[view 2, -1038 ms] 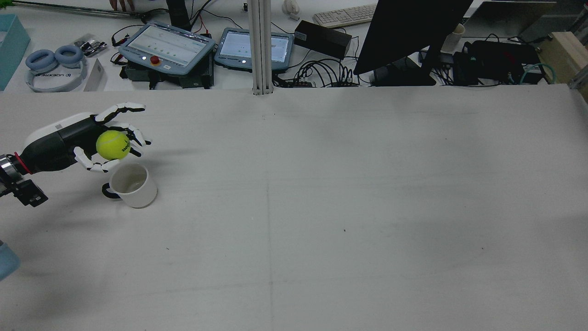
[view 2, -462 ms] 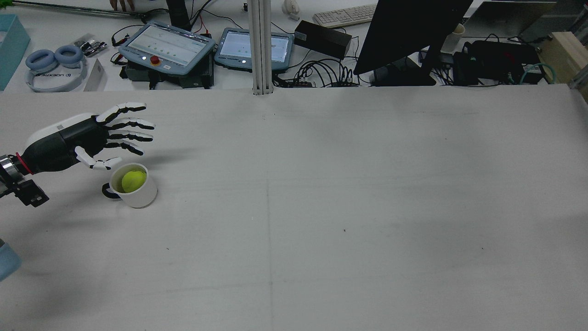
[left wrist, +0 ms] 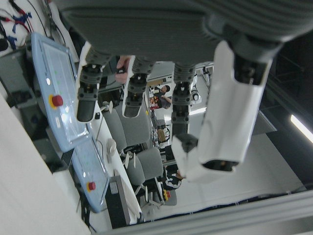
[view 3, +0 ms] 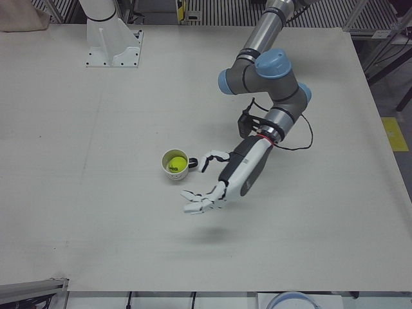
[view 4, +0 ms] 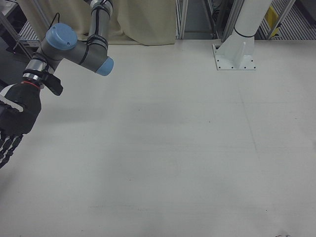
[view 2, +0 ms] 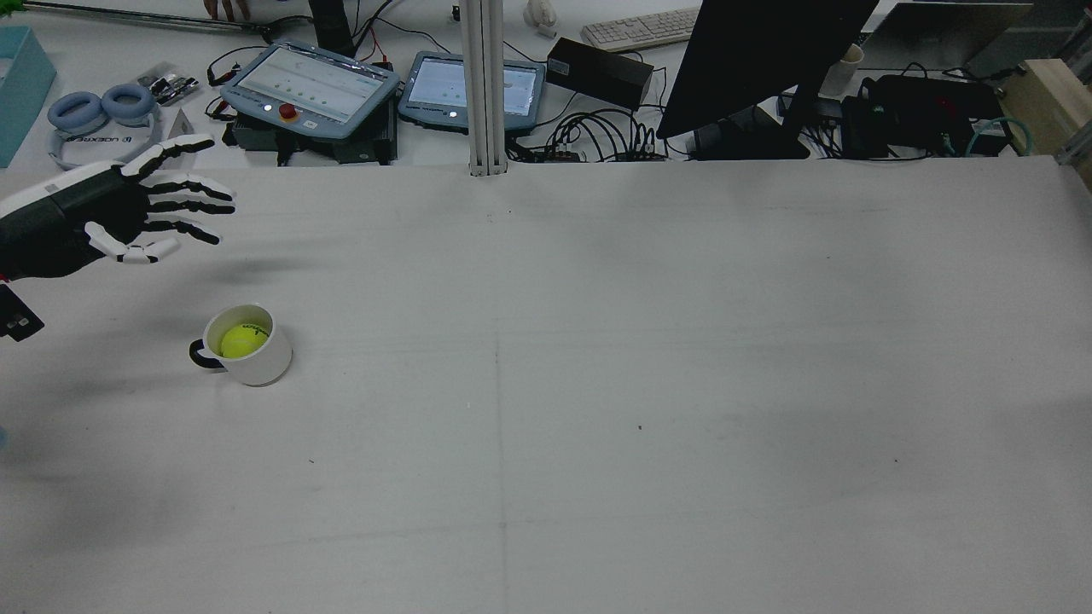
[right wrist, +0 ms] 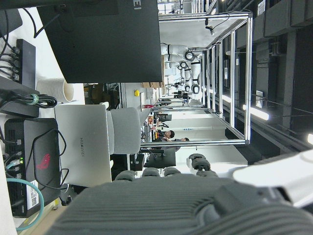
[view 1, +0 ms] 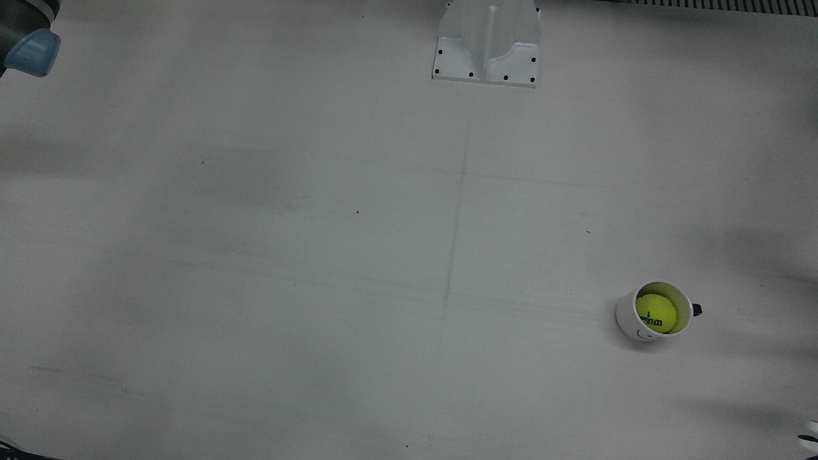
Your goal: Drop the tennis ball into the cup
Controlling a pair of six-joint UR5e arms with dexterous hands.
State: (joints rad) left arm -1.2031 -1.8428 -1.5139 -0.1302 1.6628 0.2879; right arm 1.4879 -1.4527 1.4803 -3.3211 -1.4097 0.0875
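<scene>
The yellow tennis ball [view 2: 241, 340] lies inside the white cup [view 2: 264, 362] with a black handle, upright on the table's left side in the rear view. The ball [view 1: 656, 313] and the cup [view 1: 629, 329] also show in the front view, and the ball [view 3: 175, 165] and cup [view 3: 181, 176] in the left-front view. My left hand [view 2: 128, 213] is open and empty, its fingers spread. It hovers apart from the cup, beyond it and toward the table's left edge [view 3: 225, 180]. My right hand [view 4: 12, 123] hangs at the far side, fingers extended, holding nothing.
The arm pedestal [view 1: 486, 45] stands at the table's robot side. Beyond the far edge in the rear view are two teach pendants [view 2: 311, 85], a black monitor [view 2: 759, 60] and headphones [view 2: 98, 124]. The right arm's blue elbow cap [view 1: 29, 51] shows in a corner.
My left hand let go of the ball, which fell into the cup. The hand then spread its fingers and moved away from the cup, toward the table's far left.
</scene>
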